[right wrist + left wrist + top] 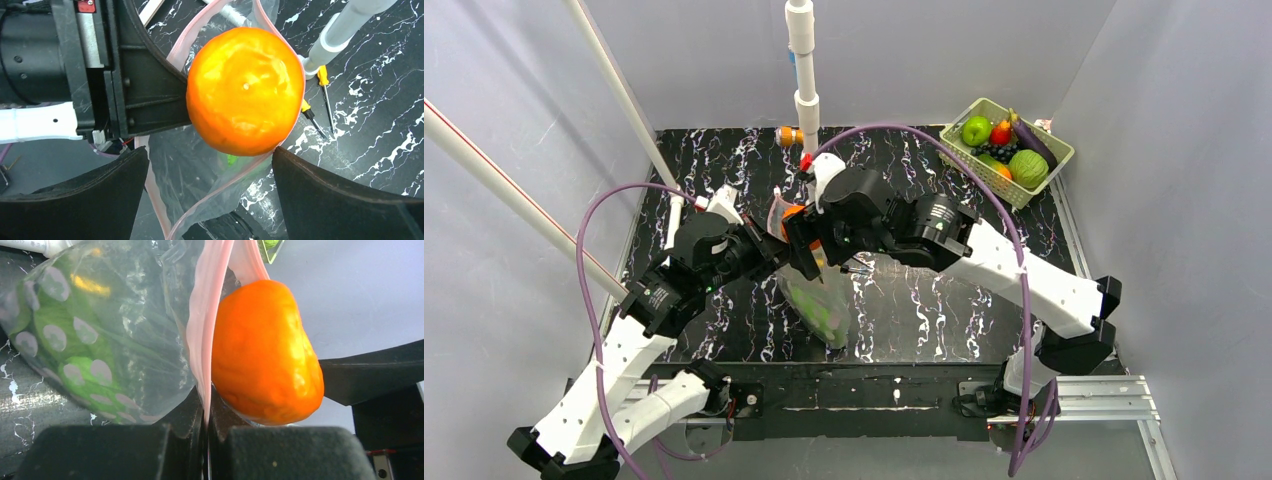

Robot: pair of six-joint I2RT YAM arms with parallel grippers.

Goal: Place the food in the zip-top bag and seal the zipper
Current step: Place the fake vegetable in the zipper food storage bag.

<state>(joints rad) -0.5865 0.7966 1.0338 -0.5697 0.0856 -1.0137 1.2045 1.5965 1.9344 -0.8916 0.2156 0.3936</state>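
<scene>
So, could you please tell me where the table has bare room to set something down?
Bare marble lies between the zip-top bag and the right arm, and between that arm and the basket. The centre is crowded: left gripper, right gripper, orange.

Glossy, perhaps rubbery orange ball (245, 90), crinkly clear plastic bag (125, 315)

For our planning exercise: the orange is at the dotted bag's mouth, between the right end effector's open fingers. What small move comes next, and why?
Probably draw the right end effector away from the orange. Its jaws stand open, the orange lies inside the loop of the zipper, and the left end effector pinches that strip, holding the bag up.
</scene>
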